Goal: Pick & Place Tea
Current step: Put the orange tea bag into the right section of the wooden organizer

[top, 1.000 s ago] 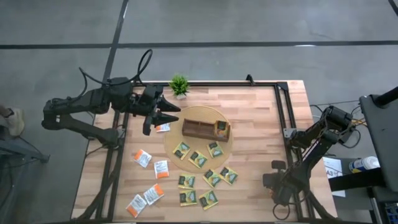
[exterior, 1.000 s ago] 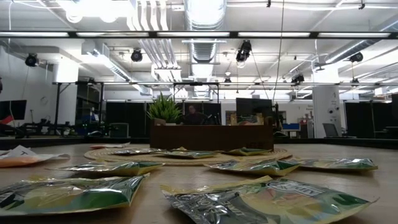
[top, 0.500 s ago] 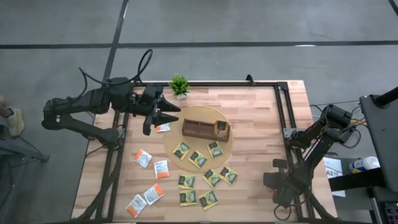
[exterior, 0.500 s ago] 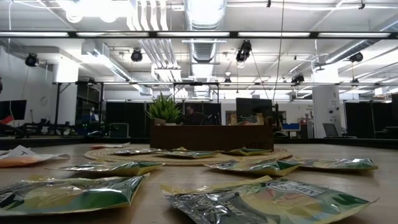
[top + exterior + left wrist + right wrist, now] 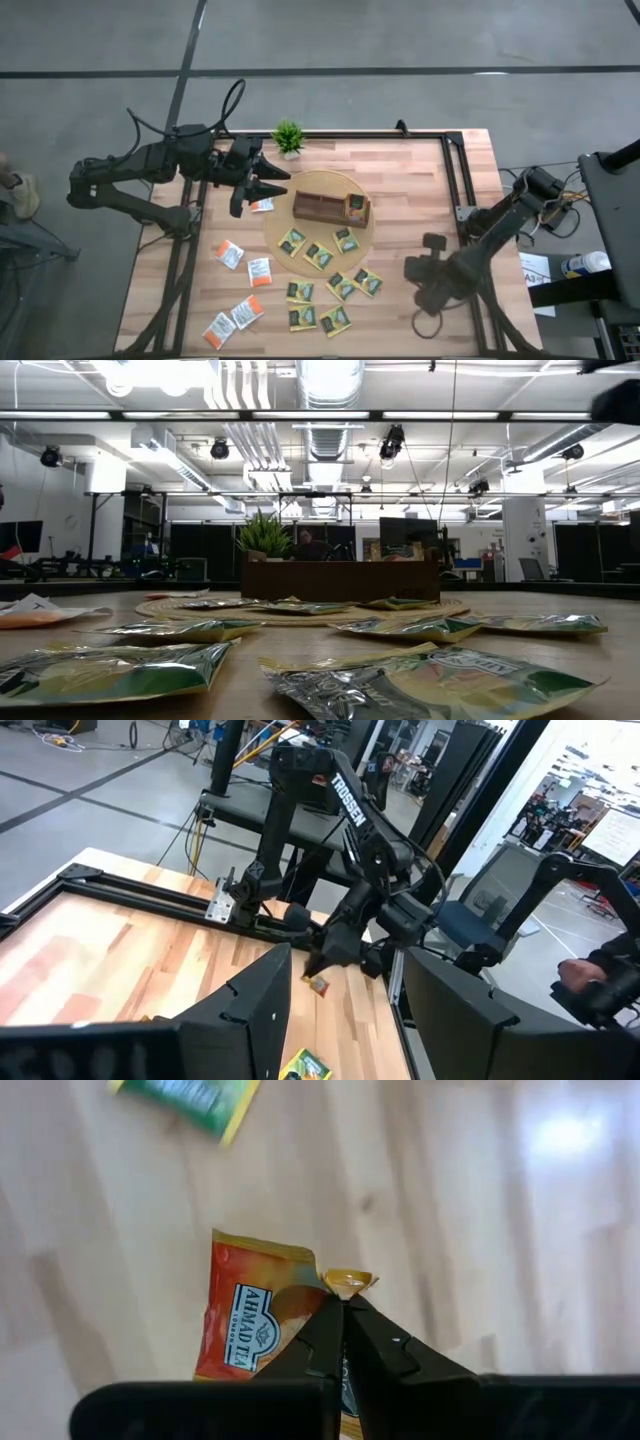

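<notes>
Tea sachets lie flat on the table: white-and-orange ones [image 5: 228,253] at the left near part, green-and-yellow ones [image 5: 340,286] at the middle and on the round mat [image 5: 275,225]. My right gripper [image 5: 342,1312] is over the table's right near part [image 5: 422,298] and is shut on a red-orange sachet [image 5: 250,1325]. The arm hides that sachet in the high view. My left gripper [image 5: 283,183] hangs open at the table's far left, left of the brown tray [image 5: 330,208], above a white-and-orange sachet [image 5: 262,205]. My right gripper pinches the red-orange sachet between its two fingers at a crumpled corner of its edge [image 5: 346,1282]. The fingers come from above, pointing down. In the left wrist view the sachet [image 5: 318,985] hangs just below the fingers, close over the table.
A small potted plant [image 5: 288,138] stands at the far edge. The tray sits on the round mat and holds a sachet at its right end [image 5: 356,205]. A black frame [image 5: 455,180] runs along the table's right and far sides. Bare wood lies between mat and frame.
My right arm has swung from the table's right near edge inward, toward the left and far side, over the wood. Its top now shows in the low view's upper right corner. The sachets on the table lie as before.
</notes>
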